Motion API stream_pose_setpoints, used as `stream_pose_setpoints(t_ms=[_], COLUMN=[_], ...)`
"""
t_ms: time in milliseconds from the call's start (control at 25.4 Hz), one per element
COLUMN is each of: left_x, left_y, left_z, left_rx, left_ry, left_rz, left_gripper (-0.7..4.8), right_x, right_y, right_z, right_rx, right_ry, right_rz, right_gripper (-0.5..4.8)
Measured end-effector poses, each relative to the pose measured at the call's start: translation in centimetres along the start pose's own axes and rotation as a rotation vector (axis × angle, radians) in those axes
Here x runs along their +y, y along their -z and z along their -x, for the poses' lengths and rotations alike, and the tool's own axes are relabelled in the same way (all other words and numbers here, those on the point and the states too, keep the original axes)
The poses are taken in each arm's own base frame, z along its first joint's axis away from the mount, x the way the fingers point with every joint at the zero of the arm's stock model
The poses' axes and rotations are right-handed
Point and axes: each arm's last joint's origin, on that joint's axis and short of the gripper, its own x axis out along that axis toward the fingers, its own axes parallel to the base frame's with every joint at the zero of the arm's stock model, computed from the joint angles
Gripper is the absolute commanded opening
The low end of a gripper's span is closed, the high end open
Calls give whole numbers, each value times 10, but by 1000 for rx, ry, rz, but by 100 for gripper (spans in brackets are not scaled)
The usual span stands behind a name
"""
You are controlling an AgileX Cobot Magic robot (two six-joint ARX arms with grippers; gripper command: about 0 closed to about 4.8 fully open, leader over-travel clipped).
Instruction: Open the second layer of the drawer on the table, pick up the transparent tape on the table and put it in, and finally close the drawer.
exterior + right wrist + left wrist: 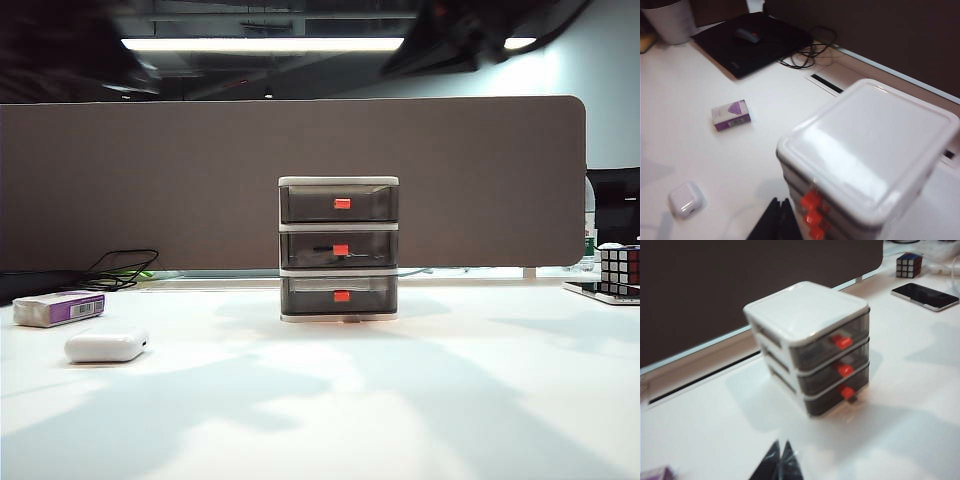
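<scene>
The drawer [338, 249] stands mid-table, a white-framed cabinet with three smoky grey layers, all pushed in. Its second layer [372, 248] carries a red-orange handle [844, 370], and a dark shape shows through its front. I cannot make out the transparent tape anywhere on the table [450, 400]. My left gripper [782, 441] is nearly shut, most likely on something, held well back from the drawer [810, 345] and facing its handles. My right gripper [780, 199] is shut and empty, raised beside the drawer [870, 145] near the handle column [812, 218]. In the exterior view, neither gripper shows clearly.
A white rounded case [105, 346] and a purple-and-white box [58, 308] lie at the left front. A cube puzzle [620, 268] and a phone [925, 295] sit at the right. Black cables [125, 268] and a brown partition [300, 180] line the back.
</scene>
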Motion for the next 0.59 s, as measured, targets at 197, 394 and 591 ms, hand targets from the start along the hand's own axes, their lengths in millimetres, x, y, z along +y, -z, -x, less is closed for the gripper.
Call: stream_pose_setpoints(t_ms=[197, 394, 591], left_x=[13, 18, 18], left_y=[12, 26, 38], left_z=[79, 113, 104], left_rx=[-124, -222, -153], left_ry=[-109, -209, -313], left_rz=[100, 185, 258], left_gripper=[-6, -6, -6], right_x=[37, 61, 81], right_y=[43, 75, 119], right_z=[58, 94, 121], right_rx=[-17, -71, -127], right_ry=[91, 144, 244], right_rz=[-35, -66, -119], right_gripper=[-5, -5, -5])
